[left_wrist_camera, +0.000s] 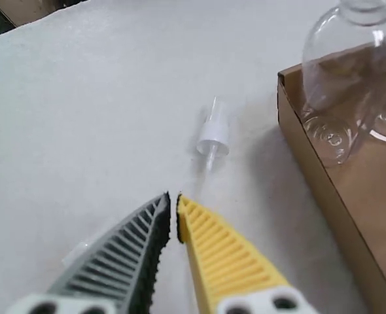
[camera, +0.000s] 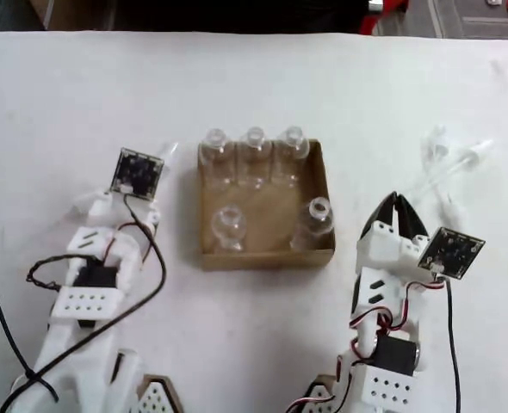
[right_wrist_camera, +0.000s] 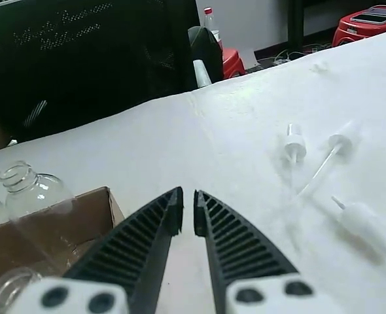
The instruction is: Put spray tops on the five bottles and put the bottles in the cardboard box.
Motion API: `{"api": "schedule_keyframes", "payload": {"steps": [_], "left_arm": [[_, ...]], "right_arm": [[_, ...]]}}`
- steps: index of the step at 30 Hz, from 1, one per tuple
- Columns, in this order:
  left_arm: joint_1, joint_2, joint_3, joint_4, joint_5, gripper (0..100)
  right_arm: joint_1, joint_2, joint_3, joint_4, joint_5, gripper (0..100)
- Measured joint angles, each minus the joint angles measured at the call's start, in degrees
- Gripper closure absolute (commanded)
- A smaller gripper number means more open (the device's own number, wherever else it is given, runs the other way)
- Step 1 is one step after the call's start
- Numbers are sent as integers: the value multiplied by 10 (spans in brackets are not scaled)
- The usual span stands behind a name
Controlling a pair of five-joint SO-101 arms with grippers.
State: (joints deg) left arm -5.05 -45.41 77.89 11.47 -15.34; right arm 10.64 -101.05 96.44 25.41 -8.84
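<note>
Five bottles (camera: 254, 155) stand inside the cardboard box (camera: 267, 256), three in the far row and two in the near row, and every neck is bare. By that showing the boxing is done ahead of the capping, and the step in hand is to fetch a first spray top. One spray top (left_wrist_camera: 212, 134) lies on the table (camera: 323, 77) just beside the box's left wall, with its thin tube pointing toward the left gripper (left_wrist_camera: 174, 203). That gripper is near it but not touching, and its grey and yellow fingers are drawn together to a thin slit with nothing between them. Three more spray tops (right_wrist_camera: 294, 147) lie scattered on the right side of the table, well apart from the box. The right gripper (right_wrist_camera: 188, 203) sits between them and the box, its black fingers likewise almost closed on nothing. The next move likely calls for the left gripper to spread its fingers, come down over the cap's white collar rather than the flimsy tube, and pinch it. It must then be carried, tube down, to a bottle neck, where the aim has to be close.
</note>
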Motion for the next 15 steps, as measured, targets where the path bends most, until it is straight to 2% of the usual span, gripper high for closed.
{"api": "schedule_keyframes", "payload": {"steps": [15], "left_arm": [[1, 0, 0, -5, 0, 979]], "right_arm": [[0, 0, 0, 0, 0, 984]]}}
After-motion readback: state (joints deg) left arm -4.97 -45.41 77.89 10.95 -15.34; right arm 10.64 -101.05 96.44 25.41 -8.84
